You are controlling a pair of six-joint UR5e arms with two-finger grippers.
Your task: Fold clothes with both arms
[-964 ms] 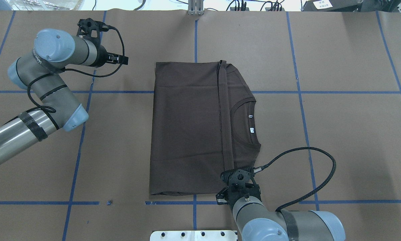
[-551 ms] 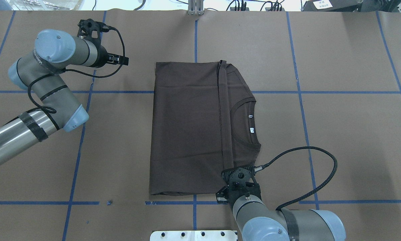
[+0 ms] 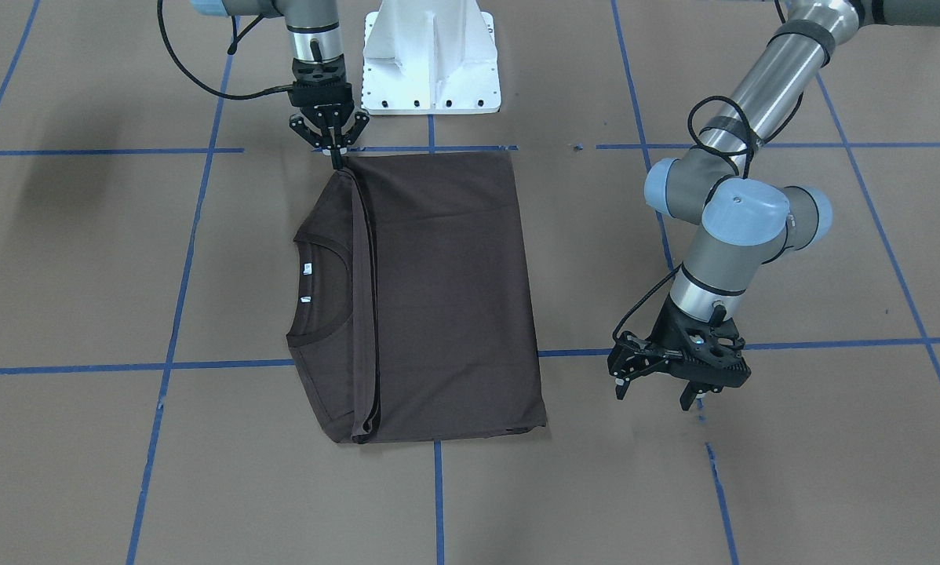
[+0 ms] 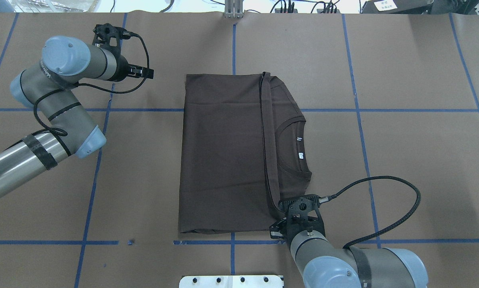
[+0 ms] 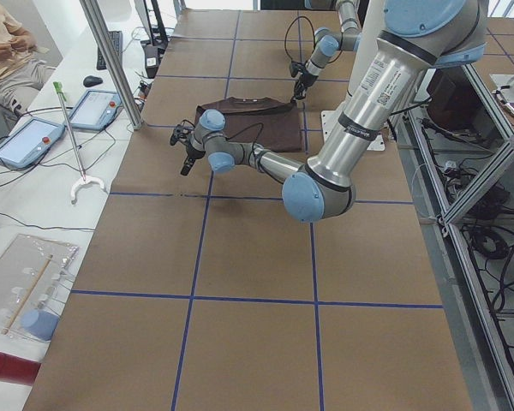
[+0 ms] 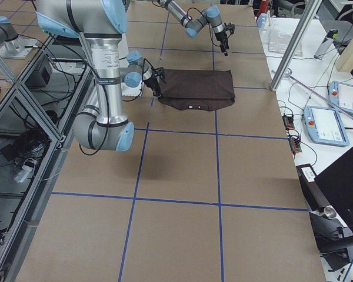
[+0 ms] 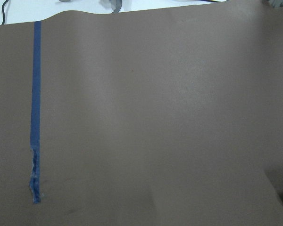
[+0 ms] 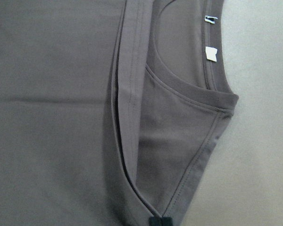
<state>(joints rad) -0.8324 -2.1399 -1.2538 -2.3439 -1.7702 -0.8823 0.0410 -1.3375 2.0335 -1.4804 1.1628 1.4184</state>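
The right gripper (image 3: 334, 157) pinches the T-shirt's (image 3: 446, 290) corner and should soon let go while the open left gripper (image 3: 653, 395), off beside the T-shirt, stays still.

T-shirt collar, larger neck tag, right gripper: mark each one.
collar (image 8: 188, 89), right wrist view, on the ribbed band.
larger neck tag (image 8: 211, 53), right wrist view, middle of the white square.
right gripper (image 3: 335, 159), front-facing view, between the fingertips pinched on the T-shirt's (image 3: 446, 298) corner.

Dark brown T-shirt (image 3: 439, 290) folded flat mid-frame, ribbed collar (image 8: 193, 92) and white tags (image 8: 210, 54) exposed left, right gripper (image 3: 334, 157) pinching its upper-left corner, left gripper (image 3: 653, 392) splayed at right.
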